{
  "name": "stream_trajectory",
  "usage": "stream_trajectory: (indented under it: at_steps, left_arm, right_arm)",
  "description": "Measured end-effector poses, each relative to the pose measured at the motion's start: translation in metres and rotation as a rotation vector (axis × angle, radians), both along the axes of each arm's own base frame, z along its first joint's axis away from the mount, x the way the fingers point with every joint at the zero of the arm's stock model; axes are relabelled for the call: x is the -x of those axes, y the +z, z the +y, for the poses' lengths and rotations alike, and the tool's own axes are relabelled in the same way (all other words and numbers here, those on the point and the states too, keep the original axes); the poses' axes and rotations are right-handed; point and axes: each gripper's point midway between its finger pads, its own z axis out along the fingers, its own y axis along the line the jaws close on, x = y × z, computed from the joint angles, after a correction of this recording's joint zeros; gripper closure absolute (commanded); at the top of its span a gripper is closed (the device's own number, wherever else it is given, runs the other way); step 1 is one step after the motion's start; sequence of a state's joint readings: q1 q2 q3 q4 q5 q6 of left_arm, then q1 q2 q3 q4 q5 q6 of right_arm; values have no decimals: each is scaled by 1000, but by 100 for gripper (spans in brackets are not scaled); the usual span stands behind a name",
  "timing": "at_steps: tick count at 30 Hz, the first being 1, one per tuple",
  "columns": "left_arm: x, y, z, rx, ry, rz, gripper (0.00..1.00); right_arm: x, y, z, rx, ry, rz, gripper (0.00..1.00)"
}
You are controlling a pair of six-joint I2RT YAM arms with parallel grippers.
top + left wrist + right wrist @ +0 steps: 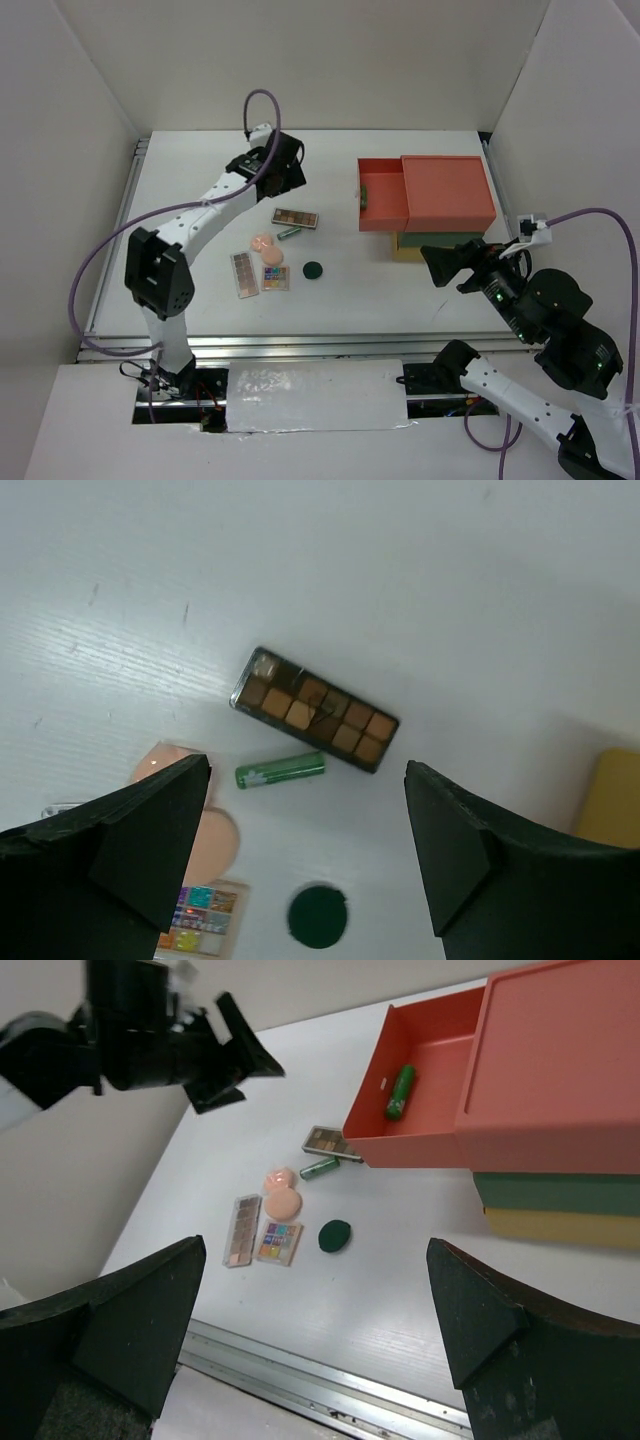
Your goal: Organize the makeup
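The makeup lies loose on the white table. A long brown palette (314, 709) sits beside a green tube (280, 770), with two peach compacts (264, 243) just below them. A second long palette (244, 274), a square multicoloured palette (275, 277) and a dark green disc (313, 270) lie nearer the front. Another green tube (401, 1091) rests inside the open red drawer (440, 1055). My left gripper (308, 764) hovers open above the palette and tube, holding nothing. Over the table's right front, my right gripper (315, 1255) is open and empty.
The drawer box (447, 192), red on top with green and yellow layers below, stands at the right middle, its red drawer (383, 197) pulled out leftward. White walls enclose the table. A metal rail (300, 345) runs along the near edge.
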State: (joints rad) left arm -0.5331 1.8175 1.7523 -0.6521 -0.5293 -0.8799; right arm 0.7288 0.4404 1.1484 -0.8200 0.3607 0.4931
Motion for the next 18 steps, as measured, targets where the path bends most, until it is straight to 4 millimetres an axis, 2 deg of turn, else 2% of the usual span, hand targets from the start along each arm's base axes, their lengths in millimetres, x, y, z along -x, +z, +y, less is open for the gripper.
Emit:
stream_trajectory:
  at_steps: [2,5,11,13,16,17,18]
  left_arm:
    - [0,-39,-7,-53,-69,91,6]
    - [3,-77,-18,-114,-209,176,2]
    - [20,-112,-25,-177,-480,200,1]
    - [27,-124,-24,-171,-538,216,4]
    - [29,-136,-22,-161,-602,230,16]
    - [27,-138,-22,-162,-619,229,24]
    - [25,-138,-22,-159,-624,223,28]
  right_arm:
    - [-2,-5,4,8,9,10,0]
    - [-3,-13,11,21,39,17,0]
    - [-1,-24,28,45,129,15,0]
    - [0,-23,33,42,155,6,0]
    - [2,-20,39,37,191,-6,0]
    - [3,-19,41,36,201,-9,0]
    - [3,-19,42,35,208,-10,0]
